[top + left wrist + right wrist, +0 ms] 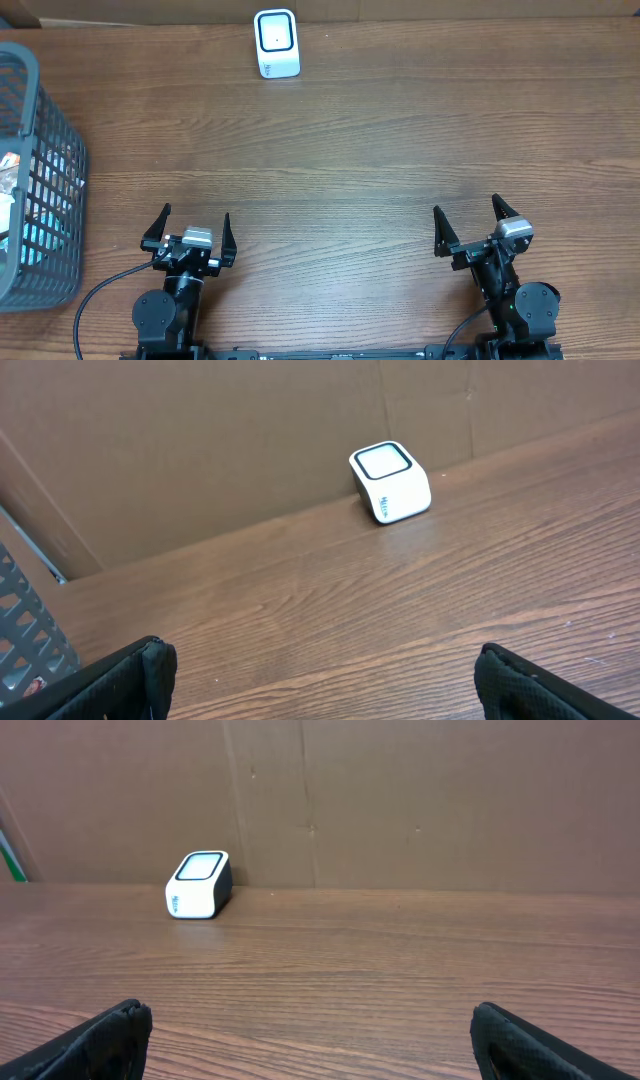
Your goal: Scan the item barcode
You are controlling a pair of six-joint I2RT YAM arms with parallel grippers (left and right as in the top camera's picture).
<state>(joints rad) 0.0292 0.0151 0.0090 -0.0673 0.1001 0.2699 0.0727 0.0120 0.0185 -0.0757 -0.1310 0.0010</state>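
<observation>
- Two arms at the near edge of the table (350,170), one gripper each.
- Left gripper (195,215): jaws spread wide, nothing between them, clear of the wood.
- Right gripper (467,205): jaws likewise released and empty; well apart from the left one.
- One grey slatted basket (40,150) at the left edge, beside and beyond the left arm. Packaged goods (8,162) lie inside, red-white and blue patches showing through the slats; count cannot be told.
- One scanner (277,43), white with a dark-framed window on top, stands upright at the far edge, left of centre, well apart from both grippers.
- One cardboard wall (400,800) just behind the scanner.
</observation>
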